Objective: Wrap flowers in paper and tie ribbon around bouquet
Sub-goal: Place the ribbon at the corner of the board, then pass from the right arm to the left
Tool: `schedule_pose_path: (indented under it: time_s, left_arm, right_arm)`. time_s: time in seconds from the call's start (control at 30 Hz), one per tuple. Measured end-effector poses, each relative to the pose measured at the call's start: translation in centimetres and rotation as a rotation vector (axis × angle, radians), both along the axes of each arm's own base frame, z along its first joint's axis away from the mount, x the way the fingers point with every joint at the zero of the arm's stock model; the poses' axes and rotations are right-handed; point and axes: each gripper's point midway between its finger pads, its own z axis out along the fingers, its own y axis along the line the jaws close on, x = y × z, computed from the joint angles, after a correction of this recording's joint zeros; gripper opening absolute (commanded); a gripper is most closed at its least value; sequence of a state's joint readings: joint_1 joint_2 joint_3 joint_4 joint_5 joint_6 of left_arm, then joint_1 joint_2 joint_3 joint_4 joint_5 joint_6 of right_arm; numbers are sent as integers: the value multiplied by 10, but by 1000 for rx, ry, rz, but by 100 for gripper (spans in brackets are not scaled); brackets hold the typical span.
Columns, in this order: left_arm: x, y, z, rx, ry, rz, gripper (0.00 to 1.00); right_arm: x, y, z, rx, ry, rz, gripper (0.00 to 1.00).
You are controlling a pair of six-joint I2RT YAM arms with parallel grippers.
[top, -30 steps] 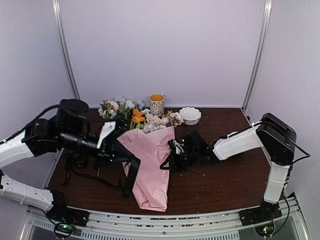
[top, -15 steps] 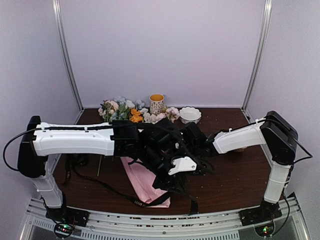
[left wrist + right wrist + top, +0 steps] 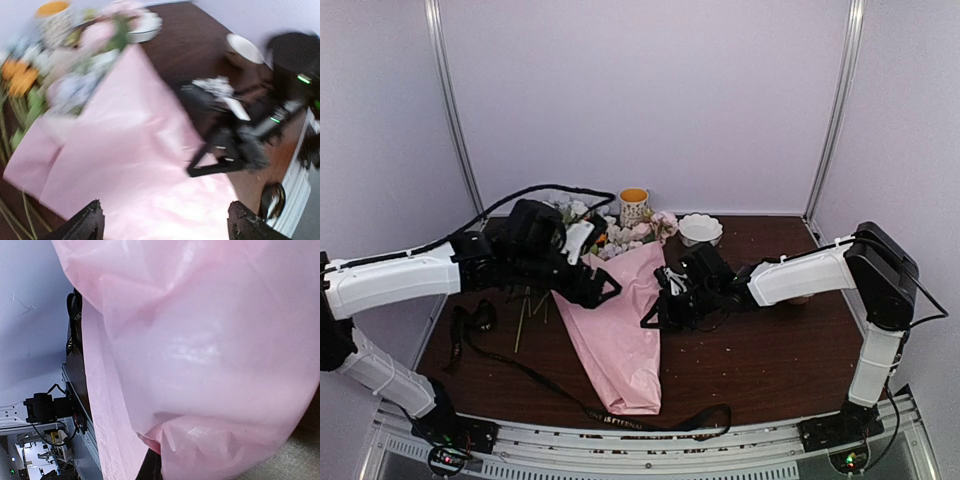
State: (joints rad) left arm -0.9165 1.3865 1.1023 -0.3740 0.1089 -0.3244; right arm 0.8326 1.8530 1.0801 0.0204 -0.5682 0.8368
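**Not yet wrapped or tied**

The paper (image 3: 620, 330) lies as a pink cone between my two arms. It isn't closed round the flowers, so I judge the wrapping still to do. The ribbon (image 3: 552, 388) trails loose along the near edge, tied round nothing; that is left to do too. The flowers (image 3: 625, 240) lie outside the paper, by its far, wide end. My left pincer (image 3: 167, 230) hangs spread above the paper. My right pincer (image 3: 665, 300) is pressed together at the cone's right edge; whether on a fold, I cannot tell.
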Motion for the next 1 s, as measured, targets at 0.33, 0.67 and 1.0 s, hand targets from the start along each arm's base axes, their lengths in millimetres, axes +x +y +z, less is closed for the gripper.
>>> schedule_pose_path:
  time_s: [0.33,0.67,1.0]
  left_arm:
    - [15,136,-159,-2,450,677,98]
    - [35,95,-170,-273,539,656,67]
    - [18,130,-149,-321,513,782,90]
  right_arm:
    - [0,1,1,3,-4,-2,0]
    - [0,0,-1,-2,-8,-7,0]
    - [1,-2,-4,-18,-13,-11,0]
